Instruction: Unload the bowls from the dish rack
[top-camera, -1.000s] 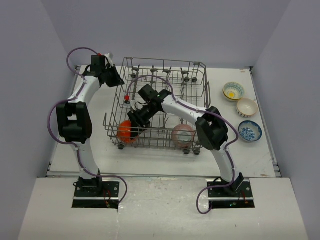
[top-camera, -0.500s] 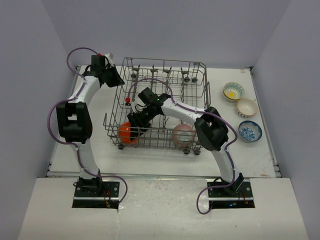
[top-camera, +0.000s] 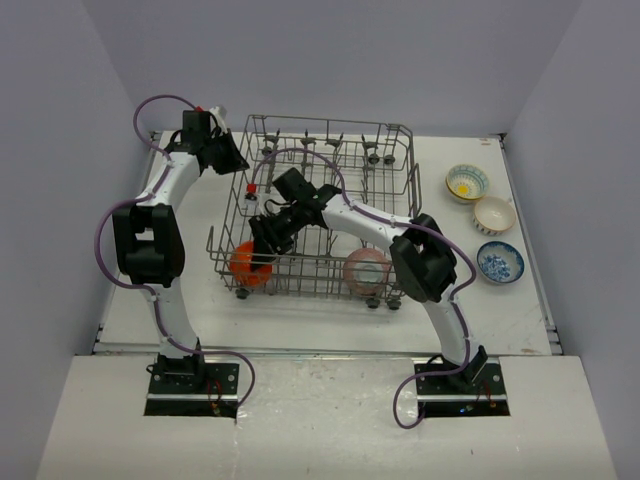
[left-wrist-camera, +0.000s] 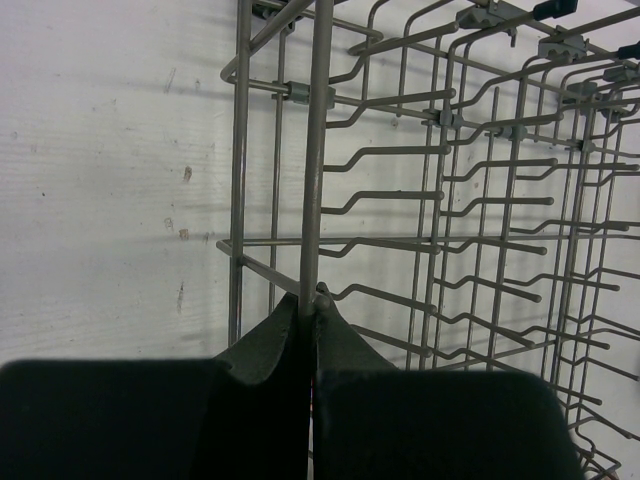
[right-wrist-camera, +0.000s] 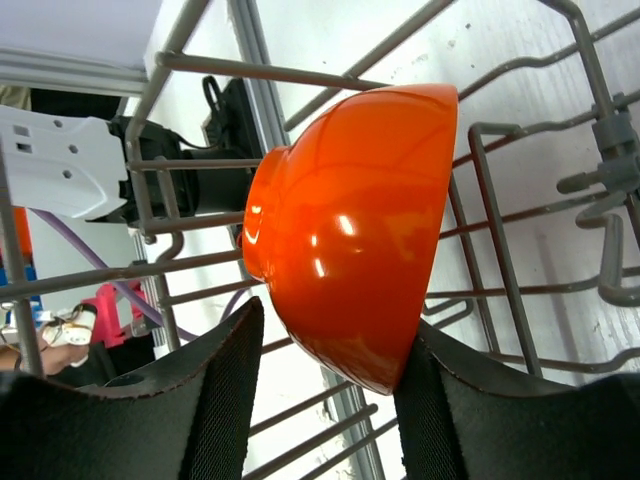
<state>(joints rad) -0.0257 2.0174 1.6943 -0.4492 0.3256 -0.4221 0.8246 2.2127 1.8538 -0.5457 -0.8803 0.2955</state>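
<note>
Bracing the grey wire dish rack (left-wrist-camera: 318, 150), the left gripper (left-wrist-camera: 312, 305) is pinched fully closed on one upright rim wire. Inside the rack's near-left corner, the right gripper (right-wrist-camera: 335, 335) straddles the glossy orange bowl (right-wrist-camera: 350, 210), fingers half apart, a gap showing at one pad. The grasp is judged incomplete. Next: close firmly, lift clear of the rack, carry right.

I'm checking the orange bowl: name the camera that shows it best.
Right wrist: the orange bowl fills the frame, on its side inside the right gripper. The top view gives only an orange patch partly hidden by the right arm. The left wrist view shows rack wires, no bowl.
</note>
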